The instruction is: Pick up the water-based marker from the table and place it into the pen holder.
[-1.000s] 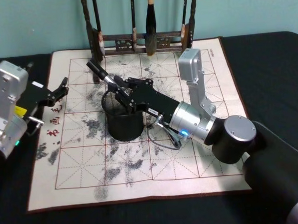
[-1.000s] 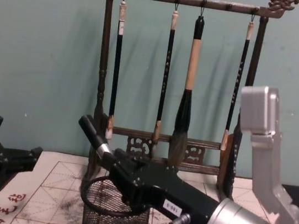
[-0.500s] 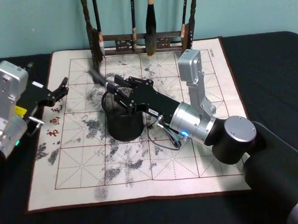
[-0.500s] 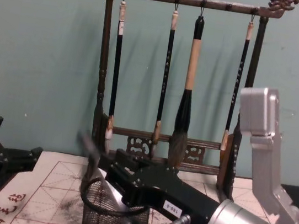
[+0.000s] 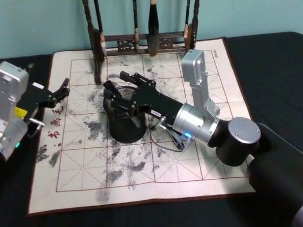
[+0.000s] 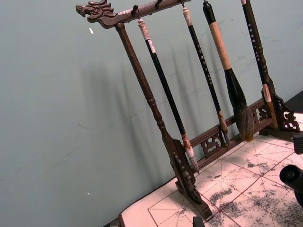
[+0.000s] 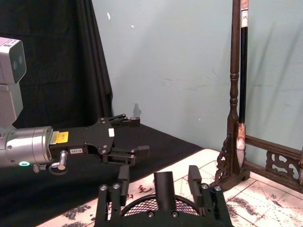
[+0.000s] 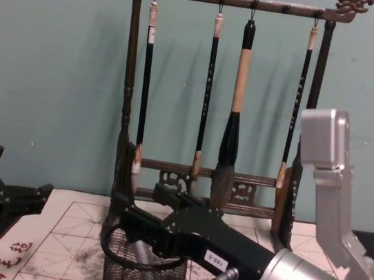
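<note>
The black wire-mesh pen holder [image 5: 124, 124] stands on the calligraphy mat, left of centre. The water-based marker [image 8: 145, 270] leans inside it, seen through the mesh in the chest view. In the right wrist view its dark end [image 7: 164, 188] sticks up out of the pen holder [image 7: 144, 205]. My right gripper [image 5: 121, 85] hovers just over the cup's rim, open, with a finger on each side of the marker and not touching it. My left gripper [image 5: 60, 92] is parked open over the mat's left edge, away from the holder.
A tall dark wooden brush rack [image 5: 142, 40] with several hanging brushes stands at the mat's far edge, close behind the holder. The ink-stained gridded mat [image 5: 144, 164] lies on a black tablecloth. My right arm's silver forearm [image 5: 202, 121] stretches across the mat's right half.
The marker has left my right gripper's fingers and dropped into the pen holder. The right gripper's jaws have opened above the rim. The left arm has not moved.
</note>
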